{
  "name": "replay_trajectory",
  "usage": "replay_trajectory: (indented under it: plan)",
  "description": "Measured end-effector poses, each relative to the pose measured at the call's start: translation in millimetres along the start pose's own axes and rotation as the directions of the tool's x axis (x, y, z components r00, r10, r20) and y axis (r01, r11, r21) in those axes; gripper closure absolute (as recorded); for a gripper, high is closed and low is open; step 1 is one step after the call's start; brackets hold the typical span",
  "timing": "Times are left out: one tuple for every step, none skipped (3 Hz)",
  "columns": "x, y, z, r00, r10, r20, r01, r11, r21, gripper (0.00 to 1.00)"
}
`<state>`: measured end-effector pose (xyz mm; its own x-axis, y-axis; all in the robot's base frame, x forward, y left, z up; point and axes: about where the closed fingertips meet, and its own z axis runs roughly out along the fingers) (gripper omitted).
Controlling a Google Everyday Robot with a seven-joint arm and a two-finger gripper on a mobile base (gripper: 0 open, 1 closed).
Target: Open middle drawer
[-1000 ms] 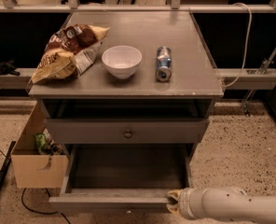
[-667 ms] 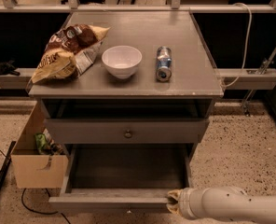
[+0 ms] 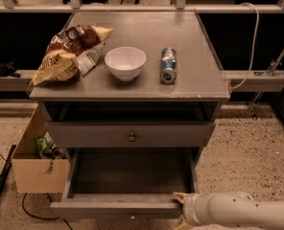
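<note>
The middle drawer (image 3: 130, 134) is the one below the grey front with a small round knob (image 3: 131, 137) at its centre, just under the dark gap below the tabletop. It is pulled far out from the cabinet. Its inside is bare. My gripper (image 3: 181, 209) is at the bottom right of the camera view, against the right end of that drawer's front. It is well below and to the right of the upper drawer's knob. The white arm (image 3: 238, 211) runs off to the right edge.
On the grey tabletop (image 3: 195, 75) lie a chip bag (image 3: 67, 54), a white bowl (image 3: 125, 62) and a can on its side (image 3: 168, 65). A cardboard box (image 3: 35, 166) stands on the floor left of the cabinet, with cables near it. A rail and a cable run along the right.
</note>
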<state>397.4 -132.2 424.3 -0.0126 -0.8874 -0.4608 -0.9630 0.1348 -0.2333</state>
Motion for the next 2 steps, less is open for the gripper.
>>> replay_trajectory:
  plan:
    - [0.0,0.0,0.0,1.0,0.0,0.0,0.0,1.0,0.0,0.0]
    - [0.0,0.0,0.0,1.0,0.0,0.0,0.0,1.0,0.0,0.0]
